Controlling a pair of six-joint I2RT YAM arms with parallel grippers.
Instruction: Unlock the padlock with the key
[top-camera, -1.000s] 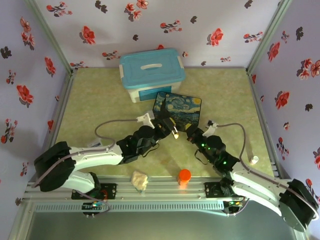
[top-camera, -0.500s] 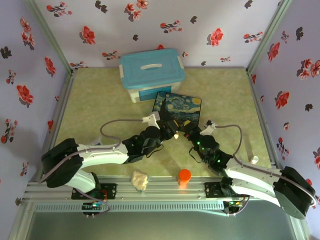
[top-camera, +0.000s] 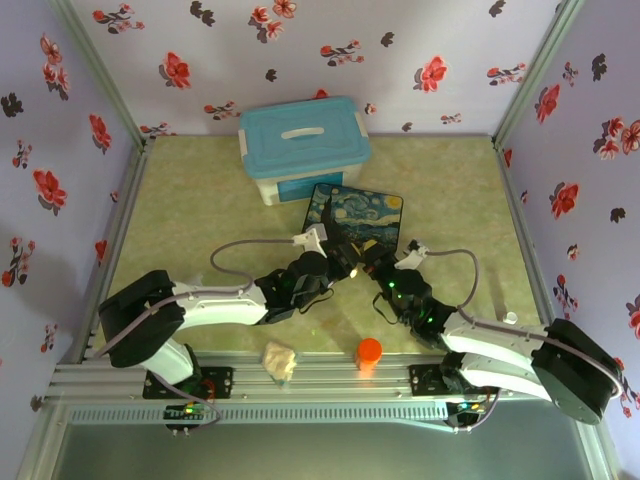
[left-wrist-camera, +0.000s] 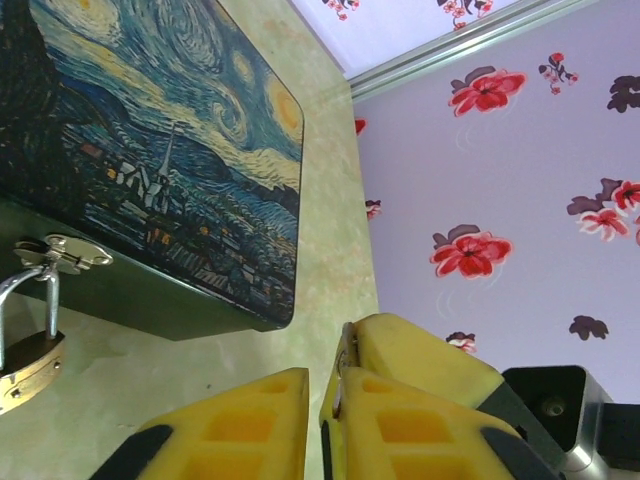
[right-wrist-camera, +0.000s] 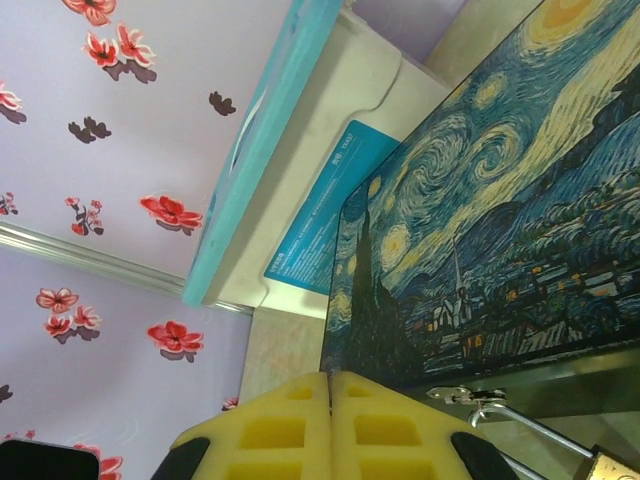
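Note:
The padlock (left-wrist-camera: 28, 368), brass with a thin silver shackle, hangs from the latch on the front of the painted tin box (left-wrist-camera: 150, 150). Its shackle also shows in the right wrist view (right-wrist-camera: 530, 425). Both grippers meet just before the tin box (top-camera: 358, 218). My right gripper (top-camera: 372, 266) is shut, yellow pads pressed together (right-wrist-camera: 330, 378). The key (left-wrist-camera: 346, 355) shows as a thin metal sliver sticking out of those pads. My left gripper (left-wrist-camera: 315, 385) has its jaws drawn close around that sliver, and a narrow gap still shows on the left finger's side.
A white storage box with a blue lid (top-camera: 303, 145) stands behind the tin. An orange cap (top-camera: 369, 352) and a crumpled cream scrap (top-camera: 279, 360) lie near the front rail. Flowered walls close in the left, right and back.
Both arms have shifted only slightly near the tin's front, bringing the grippers a little closer together. The left jaws have narrowed a lot. The right jaws stayed shut.

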